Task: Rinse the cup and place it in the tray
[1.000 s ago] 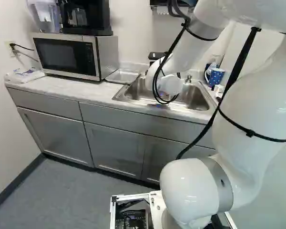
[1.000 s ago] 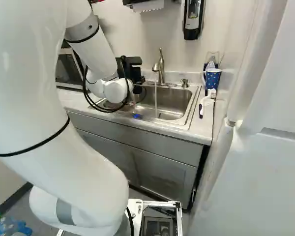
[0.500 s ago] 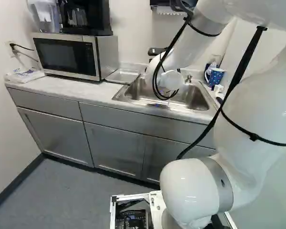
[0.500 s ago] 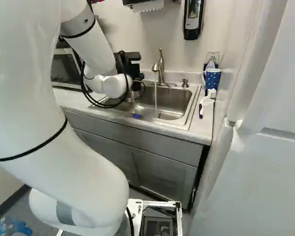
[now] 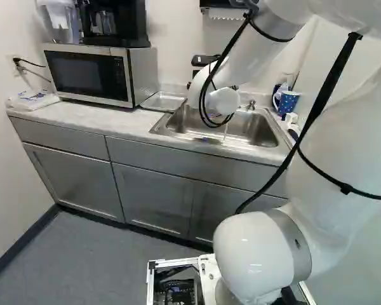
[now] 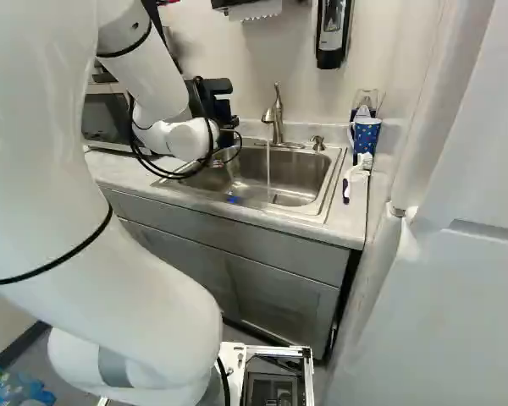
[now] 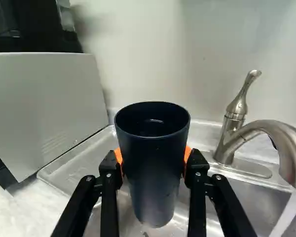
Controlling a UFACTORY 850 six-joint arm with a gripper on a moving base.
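My gripper [image 6: 218, 103] shows in the right base view as a black body beyond the white wrist, over the sink's left part; its fingertips are hidden there. In the wrist view the gripper [image 7: 153, 165] is shut on a dark blue cup [image 7: 152, 180], an orange pad at either side. The cup is upright, open end up, with a glint inside. Behind and beside it lies the metal tray [image 7: 71, 165], next to the microwave; the tray [image 5: 164, 101] also shows in the left base view. Water runs from the faucet [image 6: 276, 118] into the sink [image 6: 296, 173].
The microwave [image 5: 92, 73] stands left of the tray with a coffee maker [image 5: 114, 22] on top. A dotted blue mug [image 6: 366, 135] and a white-headed brush [image 6: 354, 176] are by the right wall. A small blue item [image 6: 233, 200] is at the sink's front edge.
My arm has carried the gripper with the cup leftward and somewhat up, away from the running water and toward the tray side. The base has not moved.
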